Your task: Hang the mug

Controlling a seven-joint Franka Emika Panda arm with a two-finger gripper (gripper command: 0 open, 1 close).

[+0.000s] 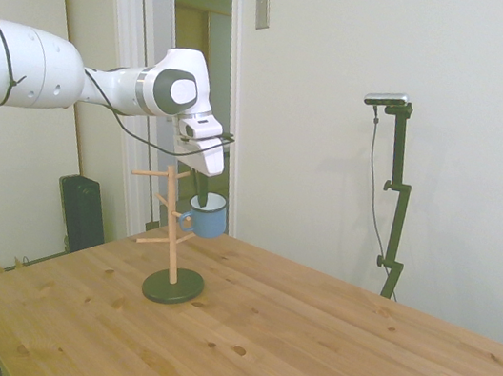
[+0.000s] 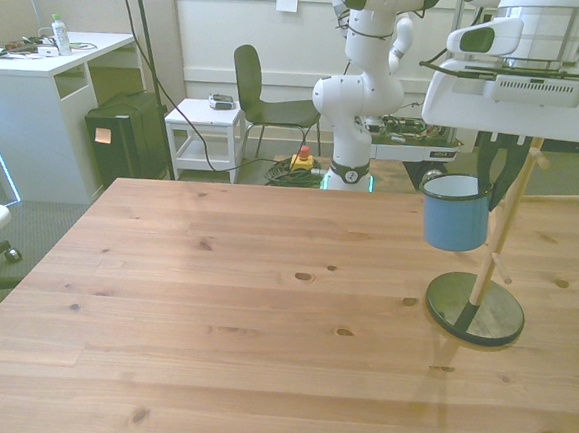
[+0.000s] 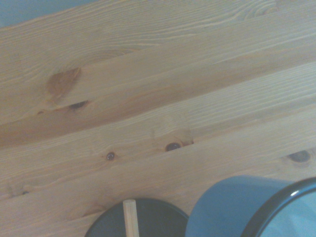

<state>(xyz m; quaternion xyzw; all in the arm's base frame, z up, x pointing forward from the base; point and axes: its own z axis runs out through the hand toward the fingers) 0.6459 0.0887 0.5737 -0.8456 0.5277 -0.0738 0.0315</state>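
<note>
- Mug (image 2: pixel 456 213) carried in the air, upright, mouth up, well above the desk (image 2: pixel 243 303); light-blue wall, dark rim, white inside.
- Gripper (image 2: pixel 494 170) clenched on the mug's rim from above, dark fingers dropping down at the rim on the front view's right, the side nearest the rack.
- Hangs just beside the wooden mug rack (image 2: pixel 499 233), on the front view's left of its pole; close enough in that view that touching or apart cannot be told.
- Rack standing upright on a dark round base (image 2: pixel 475 308) near the desk's right edge in the front view; pegs slanting up and outward from the pole.
- In the side view, mug (image 1: pixel 206 214) sits level with the middle pegs of the rack (image 1: pixel 173 223), on its far side, roughly at peg height.
- Handle clearly seen in the side view, turned toward the pole.
- Wrist view: mug wall (image 3: pixel 232 207) and rack base (image 3: pixel 148 219) side by side, with the pole rising off the base.
- Likely turning point: bringing the handle loop over a peg tip, then lowering along the peg's slant.
</note>
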